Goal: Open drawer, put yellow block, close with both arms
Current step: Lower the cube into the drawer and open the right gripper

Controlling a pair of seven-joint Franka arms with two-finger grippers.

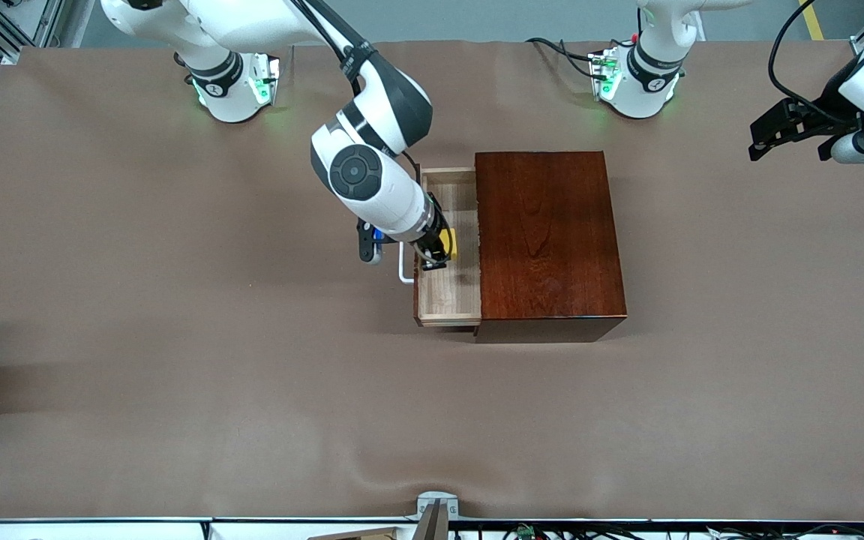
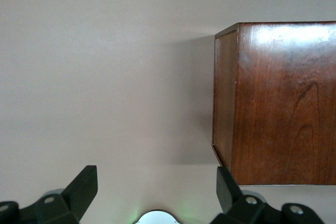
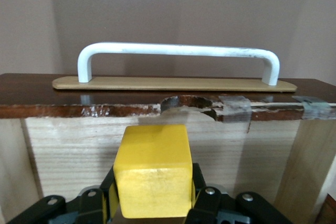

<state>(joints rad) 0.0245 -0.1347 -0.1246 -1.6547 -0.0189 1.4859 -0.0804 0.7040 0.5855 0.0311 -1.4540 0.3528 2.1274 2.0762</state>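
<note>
While the drawer (image 1: 448,289) stands pulled out of the dark wooden box (image 1: 548,240) at the frame's centre, the right gripper (image 1: 436,251) hangs over its pale tray, fingers pinching the yellow block (image 1: 448,243) above the tray floor, near the white handle (image 1: 403,268). At the upper right edge, the left gripper (image 1: 792,139) waits in the air, fingers spread apart.

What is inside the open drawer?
The right hand is over the drawer, shut on the yellow block. The pale wood floor looks bare; the part inside the box is hidden.
</note>
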